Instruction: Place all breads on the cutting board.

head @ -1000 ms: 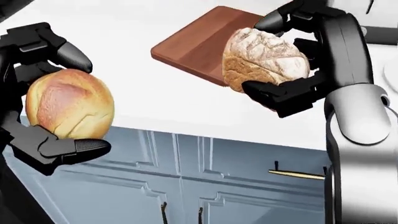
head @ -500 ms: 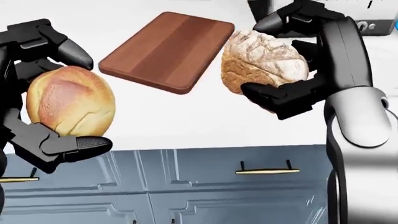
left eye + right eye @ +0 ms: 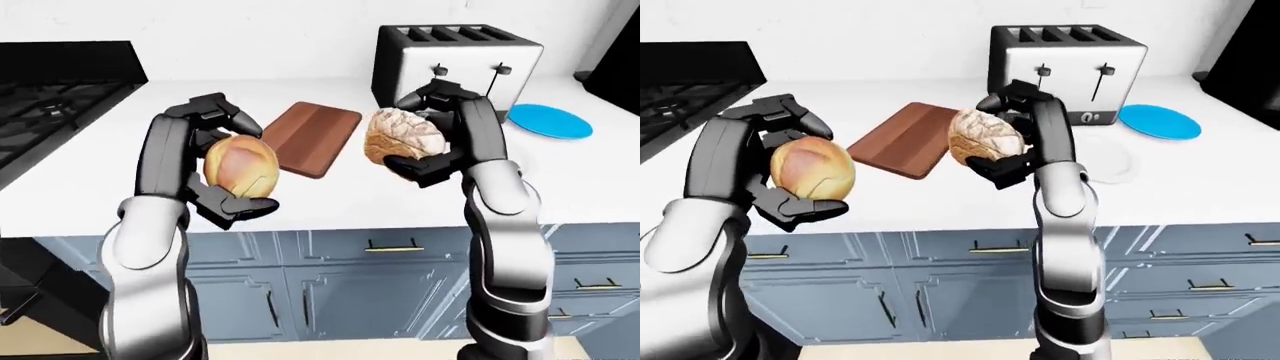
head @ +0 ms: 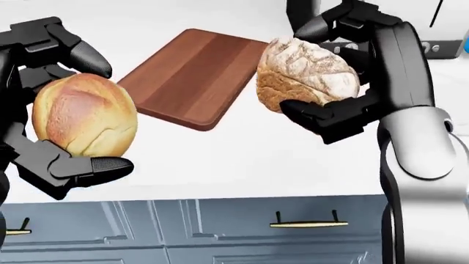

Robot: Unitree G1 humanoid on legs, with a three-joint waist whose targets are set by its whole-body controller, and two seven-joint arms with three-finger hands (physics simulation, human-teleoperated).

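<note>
My left hand (image 4: 55, 99) is shut on a round golden bread roll (image 4: 84, 115), held in the air at the left of the head view, over the counter's near edge. At the right of that view my right hand (image 4: 334, 71) is shut on a crusty floured loaf (image 4: 308, 74), also lifted. Between the two hands a brown wooden cutting board (image 4: 194, 74) lies flat on the white counter (image 4: 242, 159) with nothing on it. Both breads hang in the view to either side of the board.
A silver four-slot toaster (image 3: 455, 60) stands behind the right hand, with a blue plate (image 3: 550, 121) to its right and a white plate (image 3: 1105, 159) nearer. A black stove (image 3: 50, 97) is at the far left. Blue cabinet doors (image 3: 330, 292) run below the counter.
The whole picture has shifted as the camera moved; the board now sits between the hands rather than behind the loaf. Both hands keep their breads.
</note>
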